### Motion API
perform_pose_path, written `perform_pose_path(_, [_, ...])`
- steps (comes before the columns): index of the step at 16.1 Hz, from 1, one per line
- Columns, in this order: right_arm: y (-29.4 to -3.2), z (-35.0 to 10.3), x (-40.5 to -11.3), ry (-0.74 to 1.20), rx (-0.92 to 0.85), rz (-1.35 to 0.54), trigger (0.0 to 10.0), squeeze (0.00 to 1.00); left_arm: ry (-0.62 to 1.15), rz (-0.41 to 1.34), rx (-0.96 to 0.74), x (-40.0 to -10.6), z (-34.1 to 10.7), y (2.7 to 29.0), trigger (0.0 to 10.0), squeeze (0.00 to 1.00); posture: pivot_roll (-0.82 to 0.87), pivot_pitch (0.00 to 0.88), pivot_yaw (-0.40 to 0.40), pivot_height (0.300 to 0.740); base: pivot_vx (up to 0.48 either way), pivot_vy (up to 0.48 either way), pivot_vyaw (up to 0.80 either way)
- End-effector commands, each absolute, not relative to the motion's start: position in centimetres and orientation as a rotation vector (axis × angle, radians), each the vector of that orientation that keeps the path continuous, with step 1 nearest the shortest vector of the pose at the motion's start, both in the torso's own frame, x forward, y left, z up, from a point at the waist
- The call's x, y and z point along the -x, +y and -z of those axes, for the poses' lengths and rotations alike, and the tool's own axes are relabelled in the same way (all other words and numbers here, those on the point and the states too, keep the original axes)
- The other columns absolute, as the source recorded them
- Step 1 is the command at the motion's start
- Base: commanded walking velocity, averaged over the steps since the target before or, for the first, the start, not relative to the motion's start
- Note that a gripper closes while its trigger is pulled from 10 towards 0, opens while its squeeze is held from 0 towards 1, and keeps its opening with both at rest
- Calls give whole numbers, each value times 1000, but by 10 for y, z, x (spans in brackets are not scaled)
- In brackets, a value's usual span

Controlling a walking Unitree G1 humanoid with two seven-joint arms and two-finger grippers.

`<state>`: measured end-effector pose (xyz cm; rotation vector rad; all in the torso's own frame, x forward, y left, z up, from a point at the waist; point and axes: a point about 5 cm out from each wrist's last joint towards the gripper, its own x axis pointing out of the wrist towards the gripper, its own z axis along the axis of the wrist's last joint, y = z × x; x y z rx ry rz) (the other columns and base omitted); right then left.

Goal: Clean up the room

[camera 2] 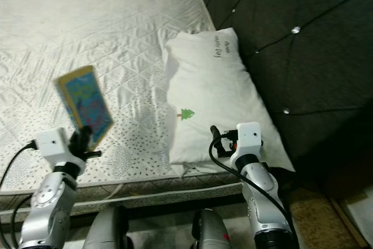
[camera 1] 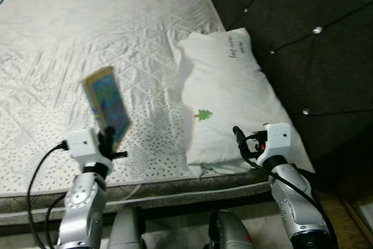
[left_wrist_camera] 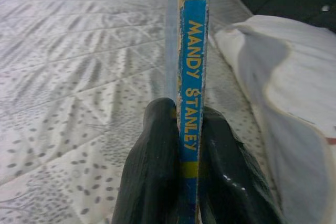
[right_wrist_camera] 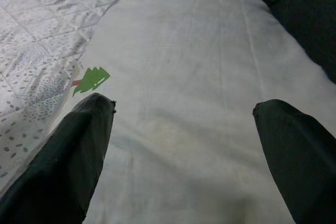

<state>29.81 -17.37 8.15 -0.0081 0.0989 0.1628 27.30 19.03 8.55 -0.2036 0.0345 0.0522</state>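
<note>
The book [left_wrist_camera: 190,77] was squeezed by its spine in the left gripper [camera 1: 108,141], held up above the near left of the mattress [camera 1: 70,45]. The right gripper [right_wrist_camera: 184,129], spread wide, was held over the pillow [camera 1: 224,91]. A firm squeeze should be kept, so the book is not dropped.

a bedroom: mattress [camera 1: 70,45], pillow [camera 1: 233,91], padded headboard [camera 1: 303,39].

Quilted cloth mattress [camera 1: 70,45], smooth cloth pillow [camera 1: 233,97], glossy worn book [left_wrist_camera: 190,77].
</note>
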Motion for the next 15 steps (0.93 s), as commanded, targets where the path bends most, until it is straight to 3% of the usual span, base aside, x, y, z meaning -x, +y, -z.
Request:
perform_pose_path(1, [-176,-79,-297,108,0,-160,10000,0,-4,-60,195,-275,-93,194,10000,0,-114,133,-51,609,0,0,0])
perform_pose_path(3, [-176,-79,-297,111,6,-158,10000,0,-3,-68,197,-275,-93,195,10000,0,-114,133,-52,579,0,0,0])
perform_pose_path(7, [-176,-80,-297,105,5,-154,10000,0,-43,-68,196,-281,-97,198,10000,0,-119,132,-54,574,0,0,0])
perform_pose_path(13, [-186,-88,-295,81,38,-136,10000,0,-45,-178,378,-305,-88,221,10000,0,-190,145,-80,574,0,0,0])
perform_pose_path(15, [-192,-92,-294,76,57,-131,10000,0,-53,-175,561,-315,-87,220,10000,0,-211,153,-90,574,0,0,0])
